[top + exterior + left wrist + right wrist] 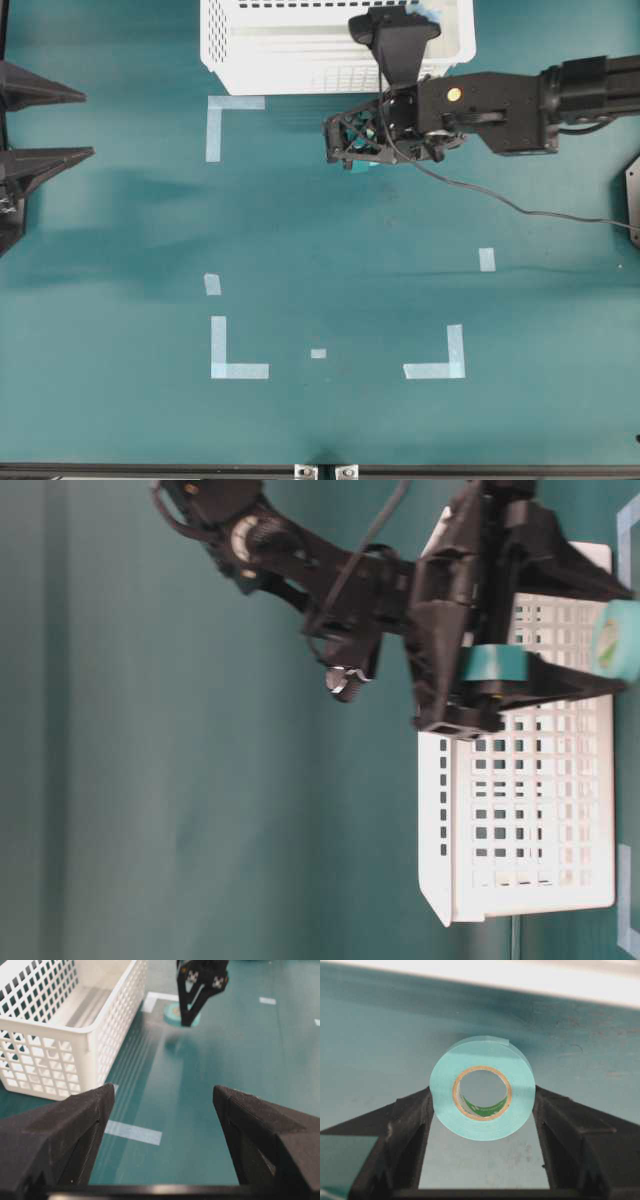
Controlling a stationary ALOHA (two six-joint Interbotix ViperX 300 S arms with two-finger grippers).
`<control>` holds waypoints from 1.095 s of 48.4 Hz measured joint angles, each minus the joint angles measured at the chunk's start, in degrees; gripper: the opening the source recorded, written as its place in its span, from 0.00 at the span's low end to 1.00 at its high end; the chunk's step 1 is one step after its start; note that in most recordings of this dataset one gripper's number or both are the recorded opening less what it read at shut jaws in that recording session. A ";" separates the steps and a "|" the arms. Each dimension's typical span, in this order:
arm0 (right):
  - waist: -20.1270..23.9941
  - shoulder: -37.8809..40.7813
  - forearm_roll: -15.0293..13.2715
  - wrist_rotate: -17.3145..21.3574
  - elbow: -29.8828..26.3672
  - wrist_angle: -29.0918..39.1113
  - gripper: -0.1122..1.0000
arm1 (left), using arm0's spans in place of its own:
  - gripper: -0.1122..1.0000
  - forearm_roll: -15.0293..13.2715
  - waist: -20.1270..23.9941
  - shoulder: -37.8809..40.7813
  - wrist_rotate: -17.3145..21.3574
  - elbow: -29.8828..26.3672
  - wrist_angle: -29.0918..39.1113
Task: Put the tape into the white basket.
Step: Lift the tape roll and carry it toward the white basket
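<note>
Gripping tape [482,1087] between both fingers, right claw [482,1125] holds roll just beside white basket [250,50], near its front wall, low over worktop [330,250]. Left claw [162,1145] wide, well apart.

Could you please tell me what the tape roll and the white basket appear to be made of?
The tape: a matte turquoise, paper-like wound strip on what looks like a brown cardboard core, whose ring shows around the hole. The white basket: apparently moulded plastic, smooth and slightly glossy, its thin walls pierced by regular square holes.
</note>
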 measured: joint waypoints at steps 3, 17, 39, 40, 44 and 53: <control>0.00 -0.88 0.00 0.00 -0.09 0.88 0.70 | 0.88 0.00 0.00 0.00 0.00 0.00 -0.09; 0.26 -3.52 -0.44 -1.05 -2.64 6.24 0.70 | 0.88 0.00 0.09 0.00 0.00 0.00 -0.09; 0.62 -5.71 -2.02 -4.66 -10.11 14.85 0.70 | 0.88 0.00 0.00 0.00 -0.09 0.00 0.00; 0.62 -5.71 -2.02 -4.92 -10.46 15.29 0.70 | 0.88 0.09 0.00 0.00 0.00 0.00 0.00; 0.62 -5.80 -2.02 -5.54 -12.04 16.96 0.70 | 0.88 0.00 0.00 -0.09 0.00 0.00 0.00; 0.70 -6.06 -2.02 -6.42 -14.85 20.39 0.70 | 0.88 0.00 0.09 -0.09 0.00 0.00 0.00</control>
